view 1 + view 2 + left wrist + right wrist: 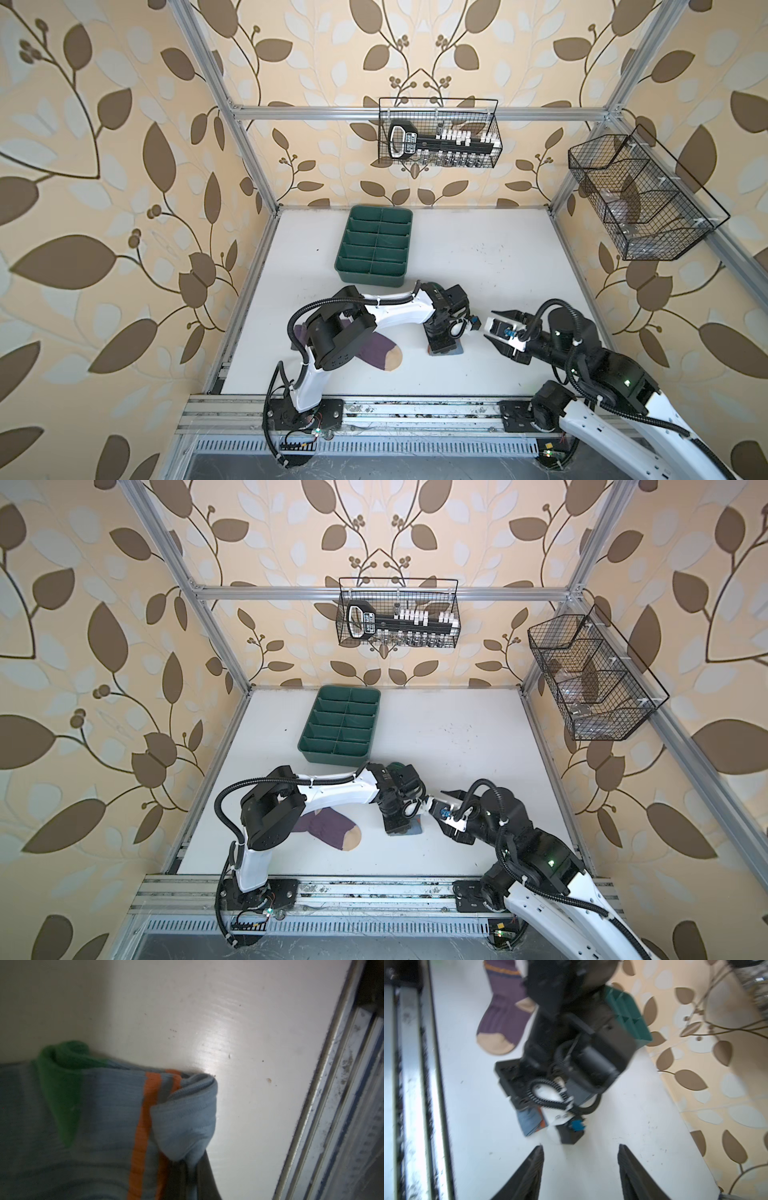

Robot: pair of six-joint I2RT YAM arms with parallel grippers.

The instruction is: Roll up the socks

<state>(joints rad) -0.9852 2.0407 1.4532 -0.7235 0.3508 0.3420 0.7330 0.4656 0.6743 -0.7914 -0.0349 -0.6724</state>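
Observation:
The grey-blue sock [108, 1118], with orange stripes and a green patch, lies partly rolled on the white table. My left gripper [190, 1162] is shut on a fold of its edge. In both top views this gripper [441, 347] [395, 827] points straight down and hides most of that sock [456, 351] [417, 829]. The purple sock [378, 351] [328, 827] [502, 1020] with a tan toe lies flat to the left, partly under the left arm. My right gripper [488, 325] [438, 806] [579, 1147] hovers open and holds nothing, just right of the left gripper.
A green divided tray [370, 279] [332, 758] [631, 1016] stands behind the left arm. Two wire baskets hang on the walls, one at the back [440, 133] and one on the right [640, 195]. A metal rail [415, 409] runs along the table's front edge.

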